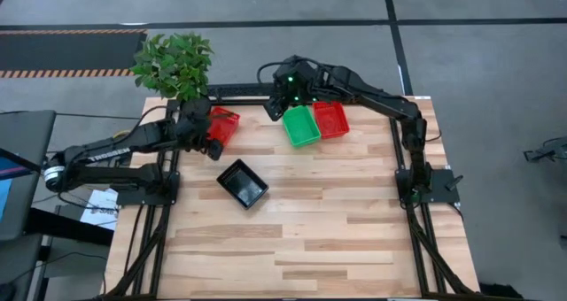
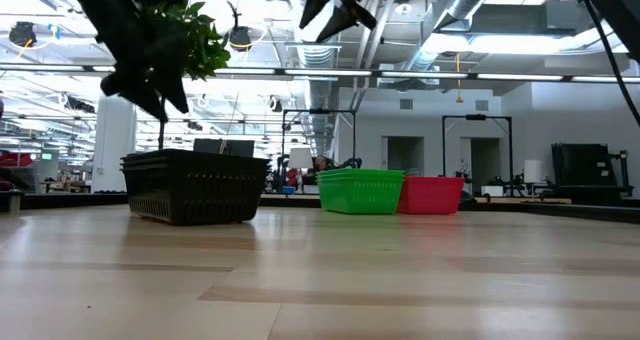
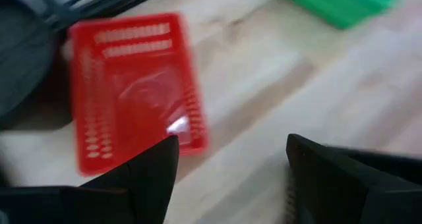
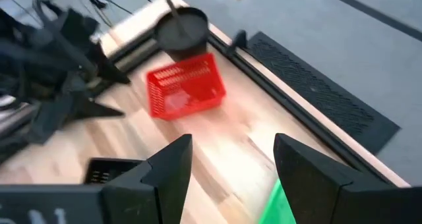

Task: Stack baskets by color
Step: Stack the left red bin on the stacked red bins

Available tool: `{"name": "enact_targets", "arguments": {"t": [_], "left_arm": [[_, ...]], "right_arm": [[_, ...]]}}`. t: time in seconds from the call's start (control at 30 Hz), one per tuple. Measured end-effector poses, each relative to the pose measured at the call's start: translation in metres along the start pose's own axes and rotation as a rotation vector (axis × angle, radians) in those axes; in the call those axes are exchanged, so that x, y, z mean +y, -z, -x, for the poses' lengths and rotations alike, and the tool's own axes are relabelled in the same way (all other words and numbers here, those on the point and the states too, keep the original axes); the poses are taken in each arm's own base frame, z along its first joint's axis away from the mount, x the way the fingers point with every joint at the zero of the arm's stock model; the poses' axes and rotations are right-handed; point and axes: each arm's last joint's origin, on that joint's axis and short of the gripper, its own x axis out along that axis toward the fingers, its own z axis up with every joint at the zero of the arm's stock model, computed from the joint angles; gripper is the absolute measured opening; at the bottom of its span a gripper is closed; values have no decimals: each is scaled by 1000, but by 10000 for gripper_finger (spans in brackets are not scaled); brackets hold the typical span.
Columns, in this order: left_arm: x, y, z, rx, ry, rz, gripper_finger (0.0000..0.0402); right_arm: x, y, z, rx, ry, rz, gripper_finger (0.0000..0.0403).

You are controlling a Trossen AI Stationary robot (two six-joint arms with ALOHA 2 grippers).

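Observation:
Three baskets stand on their bases along the table's far side: a red basket (image 1: 225, 126) (image 3: 132, 85) at the left, and a green basket (image 1: 301, 126) (image 2: 362, 190) beside a second red basket (image 1: 331, 119) (image 2: 432, 194) in the middle. A black basket (image 1: 242, 183) (image 2: 190, 185) sits nearer the centre. My left gripper (image 1: 213, 145) (image 3: 231, 165) hangs open just above the near edge of the left red basket. My right gripper (image 1: 282, 106) (image 4: 231, 165) hovers open, high above the green basket's far left corner.
A potted green plant (image 1: 174, 64) stands at the far left corner, just behind the left red basket; its dark pot (image 4: 181, 29) shows in the right wrist view. Bare wooden tabletop (image 1: 319, 230) fills the near half.

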Motion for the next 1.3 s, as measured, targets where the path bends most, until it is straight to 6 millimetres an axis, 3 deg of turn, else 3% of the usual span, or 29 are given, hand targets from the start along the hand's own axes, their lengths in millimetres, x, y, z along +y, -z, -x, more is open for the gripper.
{"name": "enact_targets", "arguments": {"t": [0.1, 0.23, 0.63, 0.73, 0.87, 1.1, 1.2, 1.3], "left_arm": [[10, -4, -6, 15, -61, 52, 270], [16, -7, -17, 52, -107, -30, 270], [17, -2, -92, 273, -374, -126, 270], [14, 0, -106, 311, -324, -119, 270], [4, 0, -119, 370, -63, -39, 270], [-10, -17, -120, 268, 211, 132, 270], [-12, -27, -109, 237, 228, 154, 270], [-14, -41, -89, 163, 228, 153, 270]], "right_arm": [[-1, 6, -9, 25, 22, 29, 234], [-5, 7, -13, 36, 31, 59, 234], [-8, 8, -20, 52, 42, 69, 234], [-6, 11, -19, 73, 43, 78, 234], [-1, 16, -18, 97, 42, 90, 234], [3, 21, -16, 130, 43, 102, 234], [-3, 20, -17, 143, 58, 75, 234], [-7, 21, -33, 160, 76, 43, 234]]}}
